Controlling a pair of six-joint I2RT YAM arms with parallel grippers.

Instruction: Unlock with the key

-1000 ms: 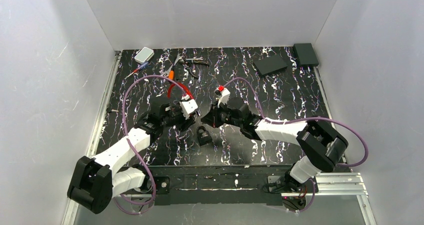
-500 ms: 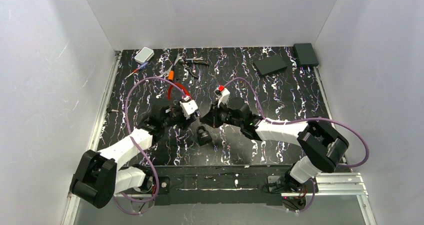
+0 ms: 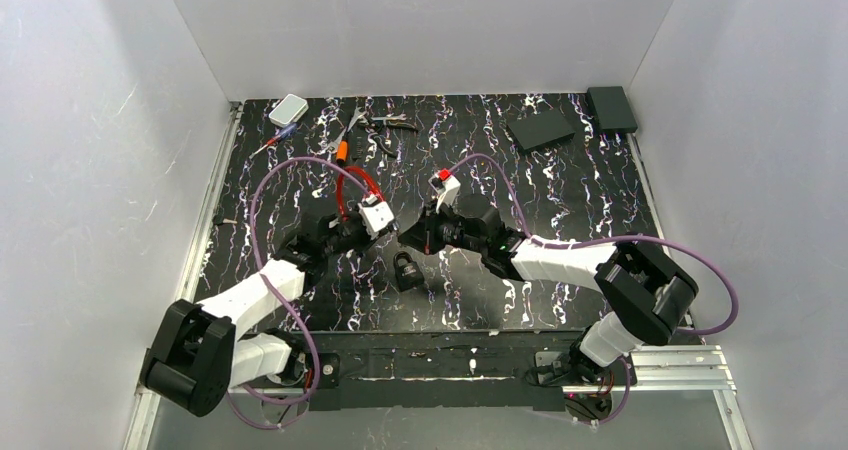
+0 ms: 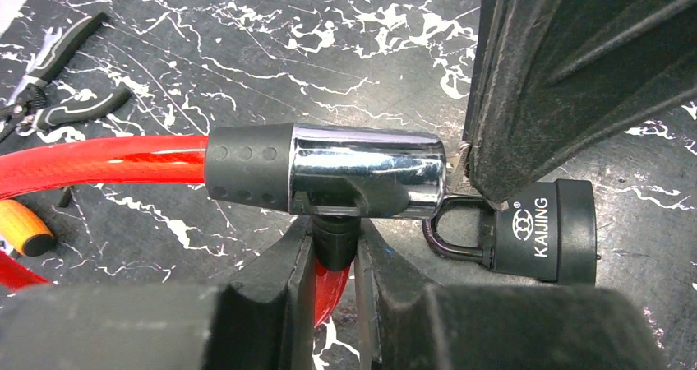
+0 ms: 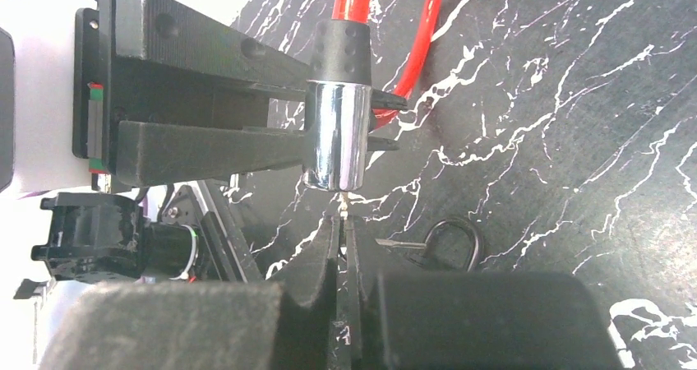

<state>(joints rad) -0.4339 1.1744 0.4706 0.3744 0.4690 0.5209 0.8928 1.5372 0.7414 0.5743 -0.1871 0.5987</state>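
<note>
A red cable lock has a chrome lock cylinder with a black collar. My left gripper is shut on the black plug under that cylinder and holds it above the table. In the right wrist view the cylinder stands upright between the left gripper's fingers. My right gripper is shut on a small key, whose tip touches the cylinder's lower end. Both grippers meet mid-table, the left gripper facing the right gripper.
A black KAIJING padlock lies on the table just below the grippers, also in the top view. Pliers, an orange-handled screwdriver and a white box lie at the back left. Black boxes lie at the back right.
My left arm has shifted a little and brought the lock cylinder closer to the right gripper. The right gripper has edged slightly left with the key.
</note>
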